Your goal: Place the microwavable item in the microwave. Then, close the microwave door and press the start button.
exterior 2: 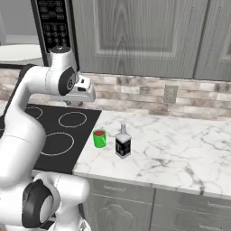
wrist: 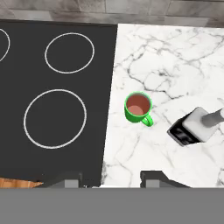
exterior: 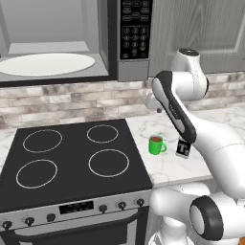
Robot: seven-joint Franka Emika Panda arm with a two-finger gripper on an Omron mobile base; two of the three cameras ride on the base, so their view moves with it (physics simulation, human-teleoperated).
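On the white marble counter [exterior 2: 180, 149], about midway between its front and back edges and just beside the black glass cooktop [exterior: 72, 153], stands the small bright green mug [exterior: 156, 145] (brownish liquid inside), with a small clear-grey bottle with a black label [exterior 2: 122, 142] next to it. Above them hangs the two-finger gripper [wrist: 111, 179], fingers spread apart and holding nothing. Farther back, up on the wall, the dark over-range microwave [exterior: 135, 28] gapes open, its white round turntable plate [exterior: 45, 63] bare.

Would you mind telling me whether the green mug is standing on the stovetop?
No, the green mug stands on the marble counter, just beside the edge of the black stovetop.
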